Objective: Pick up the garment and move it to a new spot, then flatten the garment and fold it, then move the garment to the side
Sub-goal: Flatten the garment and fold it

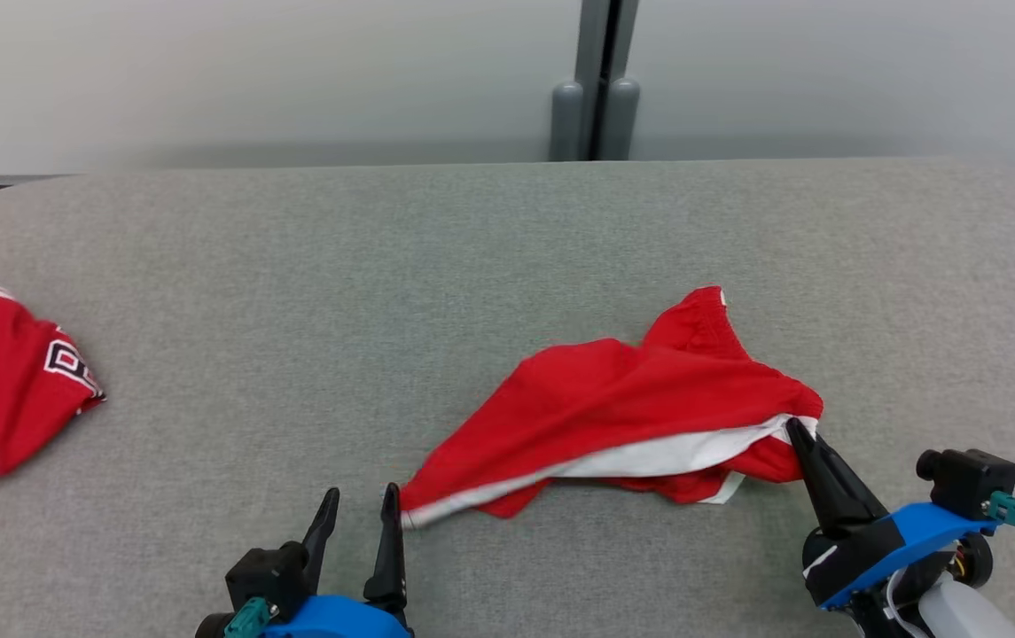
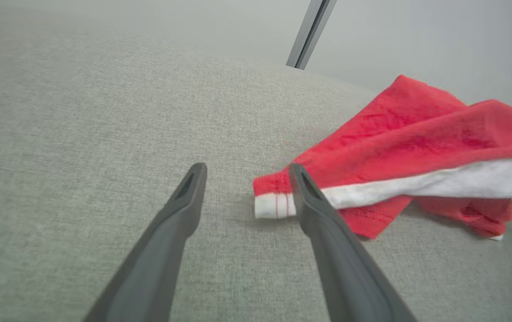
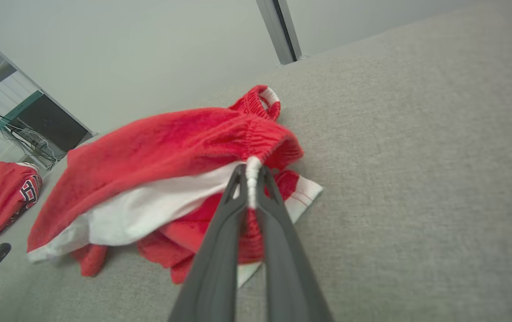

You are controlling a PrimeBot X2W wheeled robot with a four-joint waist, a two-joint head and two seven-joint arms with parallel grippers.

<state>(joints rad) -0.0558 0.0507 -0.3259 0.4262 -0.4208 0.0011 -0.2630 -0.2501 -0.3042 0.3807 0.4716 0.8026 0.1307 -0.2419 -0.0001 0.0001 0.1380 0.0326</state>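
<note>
Starting at the right gripper point(image 1: 798, 431): shut tight on the white band of the garment point(image 1: 631, 390), right at its 3 o'clock end in the head view. Pinched between both dark fingers in the right wrist view too.

Then over to the left gripper point(image 1: 362, 493), down at 7 o'clock from the cloth: fingers apart, holding nothing. Just beside its inner finger, at about 1 o'clock, the low corner of the garment with its white hem (hard to tell if touching or not).

Stretched long across the grey table point(image 1: 472, 248), from about 8 o'clock up to about 2 o'clock, one end by each gripper. Bunched and wrinkled in the middle, not flat yet, with a red hump poking up at 12 o'clock.

Probably the flatten step. Next, most likely: slide the left gripper a tiny bit toward 1 o'clock, get that corner between the fingers, close, with the right gripper letting go of the band before that. Much nearer to the loose corner than the right one, so a left-side job.

Far off at 9 o'clock, by the table's edge, another red and white cloth point(image 1: 2, 390), well apart, best left alone.
</note>
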